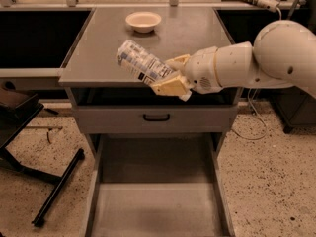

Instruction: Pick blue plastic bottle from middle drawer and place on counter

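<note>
The blue plastic bottle (142, 62), clear with a white-and-blue label, is held tilted in the air over the front part of the counter (98, 53). My gripper (170, 77) is shut on its lower end, with the cream fingers (173, 88) on either side of it. The white arm comes in from the right. The middle drawer (158, 209) is pulled out below, its grey floor bare.
A shallow cream bowl (143, 21) stands at the back of the counter. A shut drawer front with a black handle (156, 117) sits under the counter. A black stand's leg (54, 189) lies on the speckled floor at the left. Cables hang at the right.
</note>
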You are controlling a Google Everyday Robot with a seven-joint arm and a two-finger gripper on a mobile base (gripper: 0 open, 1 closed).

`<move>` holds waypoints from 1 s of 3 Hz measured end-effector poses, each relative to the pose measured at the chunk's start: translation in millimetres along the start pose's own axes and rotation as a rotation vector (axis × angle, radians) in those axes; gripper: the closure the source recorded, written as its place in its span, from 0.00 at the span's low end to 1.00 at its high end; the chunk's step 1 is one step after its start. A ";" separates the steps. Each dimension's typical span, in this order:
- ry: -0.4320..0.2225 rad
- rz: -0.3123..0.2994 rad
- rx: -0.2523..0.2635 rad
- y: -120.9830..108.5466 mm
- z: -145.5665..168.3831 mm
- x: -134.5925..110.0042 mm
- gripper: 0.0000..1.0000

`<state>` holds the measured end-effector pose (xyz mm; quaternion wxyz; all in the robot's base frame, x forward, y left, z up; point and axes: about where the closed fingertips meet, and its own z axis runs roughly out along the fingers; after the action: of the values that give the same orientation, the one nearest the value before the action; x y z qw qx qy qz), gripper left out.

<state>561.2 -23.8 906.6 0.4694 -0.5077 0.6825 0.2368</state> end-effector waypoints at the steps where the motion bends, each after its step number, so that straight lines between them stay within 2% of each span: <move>1: -0.006 -0.067 0.032 -40.7 18.4 -28.0 1.00; 2: 0.044 -0.146 0.100 -88.2 43.6 -56.5 1.00; 3: 0.131 -0.183 0.182 -142.2 70.9 -61.2 1.00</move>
<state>722.4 8.8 950.6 0.4875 -0.5375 0.6813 0.0965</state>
